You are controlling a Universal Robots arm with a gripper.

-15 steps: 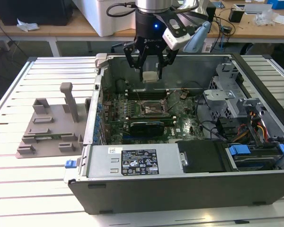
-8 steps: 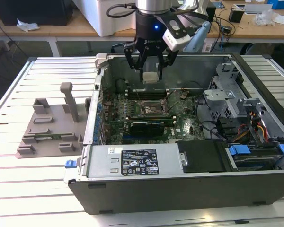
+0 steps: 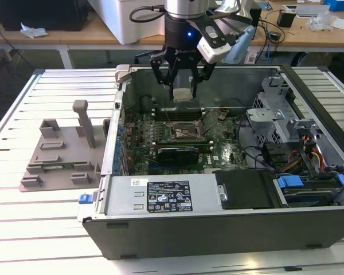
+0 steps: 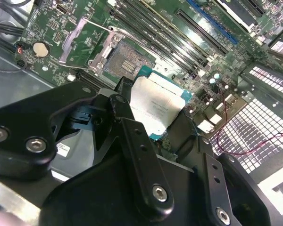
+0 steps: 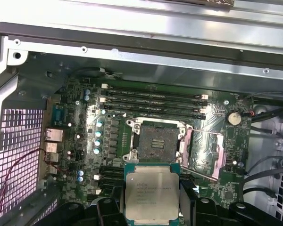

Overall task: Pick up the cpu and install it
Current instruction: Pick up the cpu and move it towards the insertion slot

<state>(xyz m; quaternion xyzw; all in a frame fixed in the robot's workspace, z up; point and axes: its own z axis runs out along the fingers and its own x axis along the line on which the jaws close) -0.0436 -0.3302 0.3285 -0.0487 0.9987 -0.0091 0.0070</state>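
Inside the open case (image 3: 218, 229) on the table (image 3: 46, 229), the gripper (image 3: 183, 91) holds the cpu (image 5: 152, 190) clamped between its fingers above the empty socket (image 5: 155, 141), not yet installed.

In the second wrist view, 1 side and corner of the cpu (image 4: 159, 104) behind the gripper (image 4: 153, 118)
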